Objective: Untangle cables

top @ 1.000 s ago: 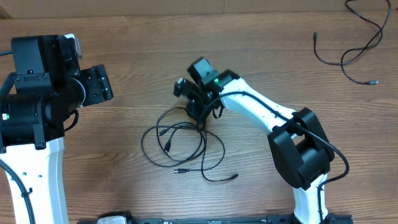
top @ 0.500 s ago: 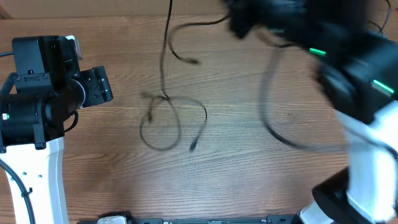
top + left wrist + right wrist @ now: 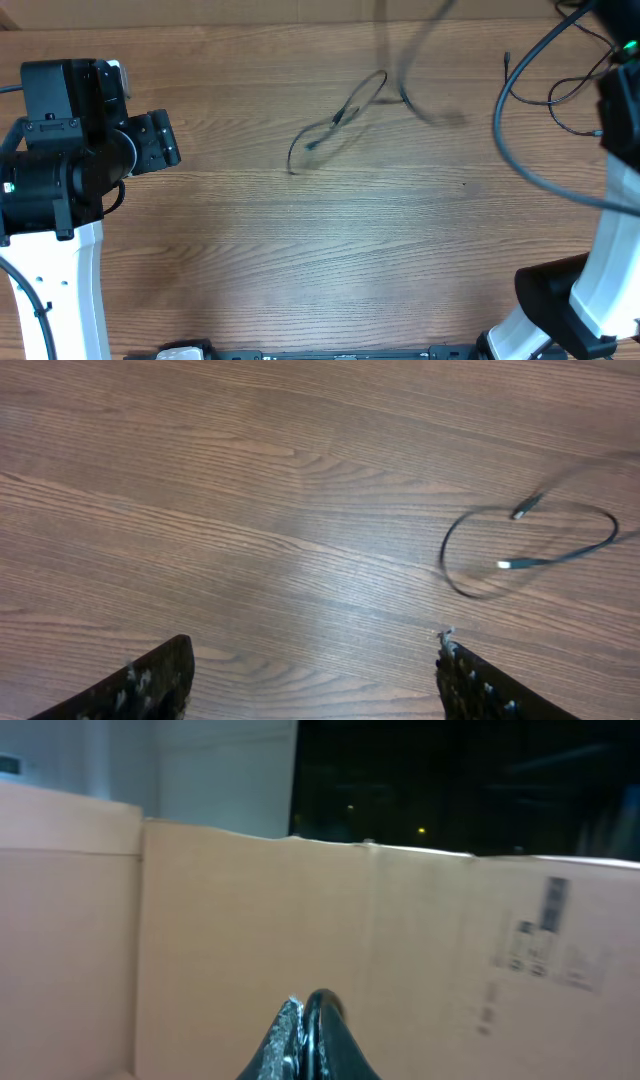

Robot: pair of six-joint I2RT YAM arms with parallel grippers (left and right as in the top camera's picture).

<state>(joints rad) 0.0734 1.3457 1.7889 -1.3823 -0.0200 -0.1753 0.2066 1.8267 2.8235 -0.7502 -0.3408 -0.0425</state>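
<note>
Cables (image 3: 338, 118) blur across the far counter (image 3: 300, 260), another cord (image 3: 553, 100) far right; left end effector (image 3: 310, 665) gapes wide, right end effector (image 3: 305, 1020) pinched closed, facing cardboard wall (image 3: 200, 920).

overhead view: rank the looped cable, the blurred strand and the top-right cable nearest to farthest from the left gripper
From the left gripper:
1. looped cable, middle of the table.
2. blurred strand, just right of the loop, running up to the top edge.
3. top-right cable, far right corner.
</note>
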